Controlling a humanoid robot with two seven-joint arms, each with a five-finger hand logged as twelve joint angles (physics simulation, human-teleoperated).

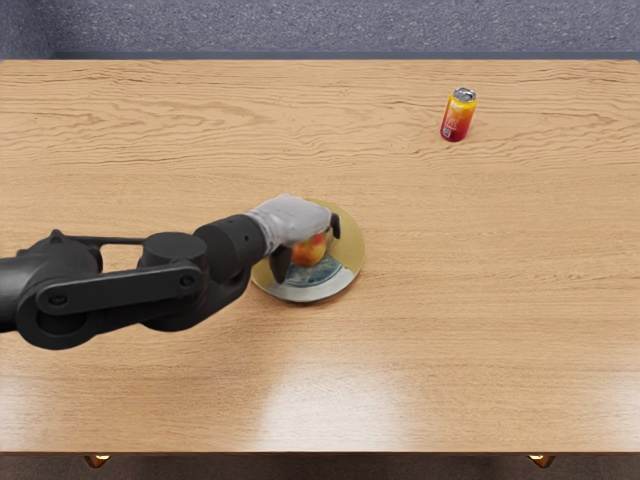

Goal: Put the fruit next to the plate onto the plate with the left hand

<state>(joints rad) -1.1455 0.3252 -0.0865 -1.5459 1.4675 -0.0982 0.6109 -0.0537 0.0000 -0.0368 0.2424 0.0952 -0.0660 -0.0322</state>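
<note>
A round plate (345,262) with a gold rim and pale centre lies near the middle of the wooden table. My left hand (305,240) reaches in from the left on a dark arm and sits over the plate. Its grey fingers are curled around an orange-red fruit (310,250), which is inside the plate's rim. The hand hides the top of the fruit and the plate's left part. I cannot tell whether the fruit rests on the plate or hangs just above it.
A red and yellow drink can (458,115) stands upright at the back right of the table (480,330). The table's front edge runs along the bottom of the view.
</note>
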